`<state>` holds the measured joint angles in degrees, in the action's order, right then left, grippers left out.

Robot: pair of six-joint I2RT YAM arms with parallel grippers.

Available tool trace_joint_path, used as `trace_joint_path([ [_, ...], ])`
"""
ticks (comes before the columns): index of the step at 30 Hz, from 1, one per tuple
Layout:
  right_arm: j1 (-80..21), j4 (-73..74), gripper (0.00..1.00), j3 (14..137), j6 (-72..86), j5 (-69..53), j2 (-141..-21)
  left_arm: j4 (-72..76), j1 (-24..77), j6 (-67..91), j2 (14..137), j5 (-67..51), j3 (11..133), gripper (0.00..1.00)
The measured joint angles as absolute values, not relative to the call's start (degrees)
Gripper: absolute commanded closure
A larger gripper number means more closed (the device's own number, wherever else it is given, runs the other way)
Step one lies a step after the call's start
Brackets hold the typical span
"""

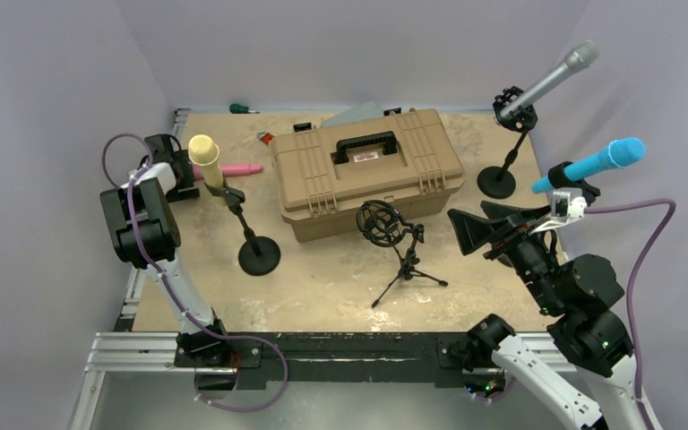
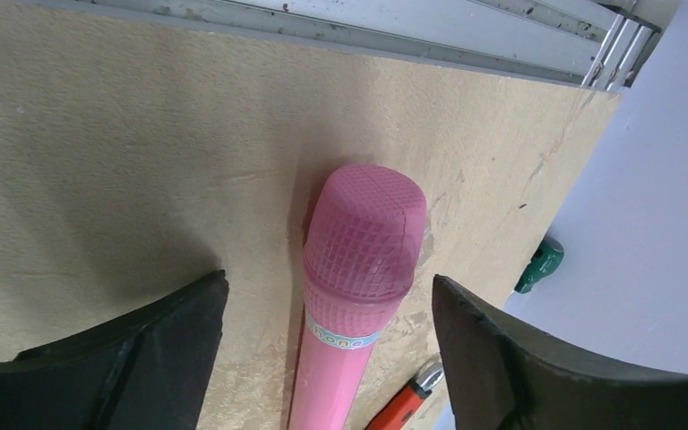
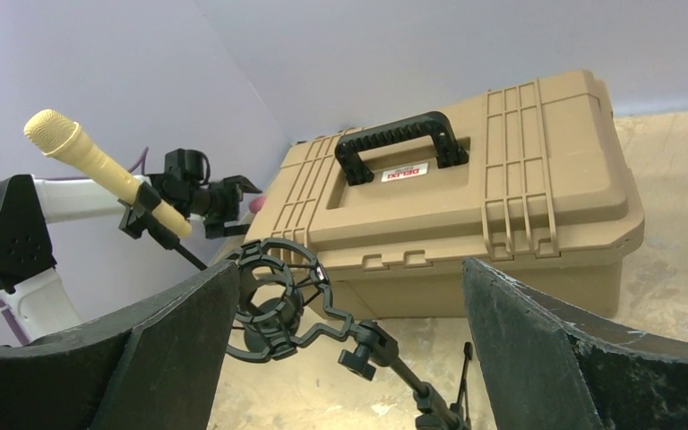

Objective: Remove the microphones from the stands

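A pink microphone lies flat on the table between the open fingers of my left gripper; its handle shows in the top view beside that gripper. A yellow microphone sits in a round-base stand. A grey microphone and a blue microphone sit in stands at the right. An empty black shock-mount tripod stand stands in the middle, and also shows in the right wrist view. My right gripper is open and empty, facing that mount.
A tan toolbox with a black handle fills the table's centre. A green-handled tool and a red-handled tool lie near the back left. The grey microphone's round base stands at the back right.
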<state>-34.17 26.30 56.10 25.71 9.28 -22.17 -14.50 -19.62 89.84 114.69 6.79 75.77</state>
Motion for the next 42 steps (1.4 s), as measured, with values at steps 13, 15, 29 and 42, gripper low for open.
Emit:
trace_joint_path([
  [13, -34.17, 25.19, 0.08, 54.57, 26.06, 7.99, -22.65, -19.25, -20.75, 86.37, 109.75, 2.02, 74.02, 0.00],
  [15, -34.17, 24.64, 0.08, 54.35, 26.09, 7.94, -23.27, -19.62, -21.06, 86.04, 105.82, 1.41, 71.92, 0.00],
  [29, -34.17, 23.83, 0.08, 53.67, 26.11, 6.42, -25.91, -22.98, -21.26, 73.97, 78.11, -2.76, 77.58, 0.01],
  [42, -34.17, 22.68, 0.11, 50.63, 28.58, 4.56, -27.38, -12.43, 8.32, 43.64, 58.33, -15.29, 94.72, 0.01],
])
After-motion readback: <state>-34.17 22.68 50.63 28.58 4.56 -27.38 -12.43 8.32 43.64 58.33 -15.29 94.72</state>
